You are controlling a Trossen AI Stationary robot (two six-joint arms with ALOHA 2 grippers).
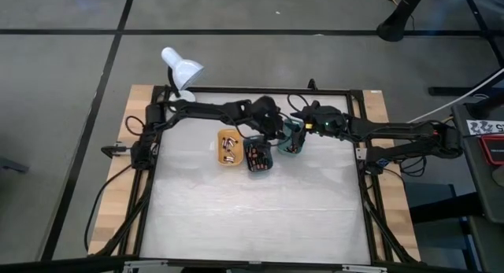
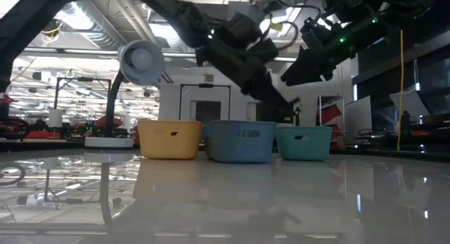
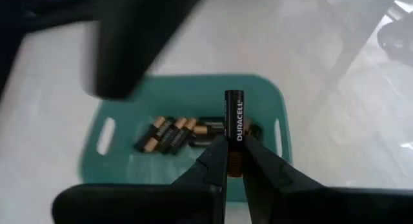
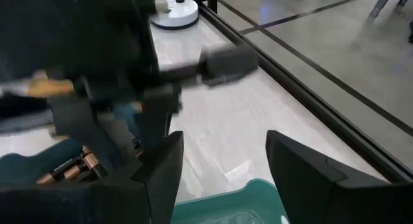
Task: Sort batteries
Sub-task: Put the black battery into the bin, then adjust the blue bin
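My left end effector (image 3: 227, 161) grips one battery (image 3: 233, 115) above the green tray (image 3: 268, 95) already holding several; more sorting remains.

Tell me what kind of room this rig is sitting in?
Probably a large lab or workshop hall: exposed ceiling ducts and strip lights, a grey floor with dark lines, and a framed worktable with a desk lamp.

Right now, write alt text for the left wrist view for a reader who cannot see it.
The left pincer is shut on a black and copper cylindrical battery, held upright above a green rounded rectangular plastic tray. Several more black and copper batteries lie in that tray, which sits on a pale table; a blurred dark shape covers part of the view.
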